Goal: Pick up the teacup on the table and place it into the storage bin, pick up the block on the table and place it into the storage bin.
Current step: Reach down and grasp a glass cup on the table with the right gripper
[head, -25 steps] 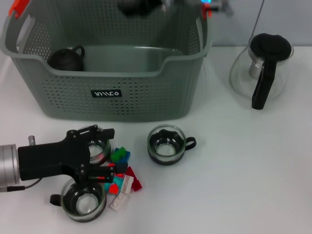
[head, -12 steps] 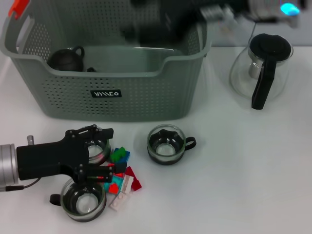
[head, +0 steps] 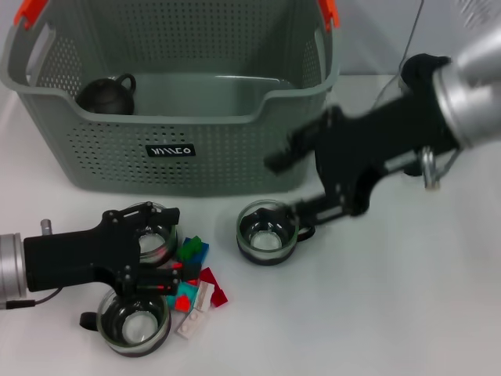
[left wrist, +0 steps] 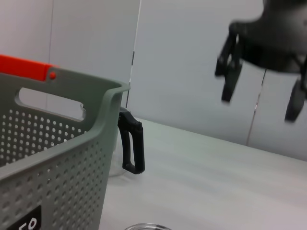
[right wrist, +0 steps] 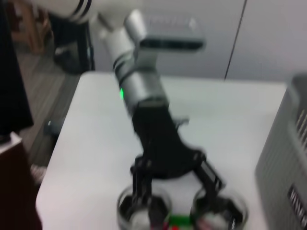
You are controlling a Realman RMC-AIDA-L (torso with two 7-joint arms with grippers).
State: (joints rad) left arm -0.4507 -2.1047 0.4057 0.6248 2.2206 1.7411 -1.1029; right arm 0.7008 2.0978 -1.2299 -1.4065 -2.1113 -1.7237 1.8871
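The right gripper [head: 301, 188] has swung down from above the grey-green perforated plastic storage bin [head: 180, 168] toward the clear glass teacup [head: 268, 233], jaws spread wide and empty; the left gripper [head: 166, 251], jaws spread, straddles the coloured blocks [head: 196, 276].

A white desk [head: 407, 313] is standing before pale panelled walls [left wrist: 192, 62]; grey floor [right wrist: 48, 91] is showing beside it.

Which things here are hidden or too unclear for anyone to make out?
- Glass pot: in the head view, mostly covered by the right arm.
- One teacup: partly hidden under the left gripper.
- Storage bin: its label is unreadable, and its top is cut off.
- Right wrist view: cups and blocks are blurred.
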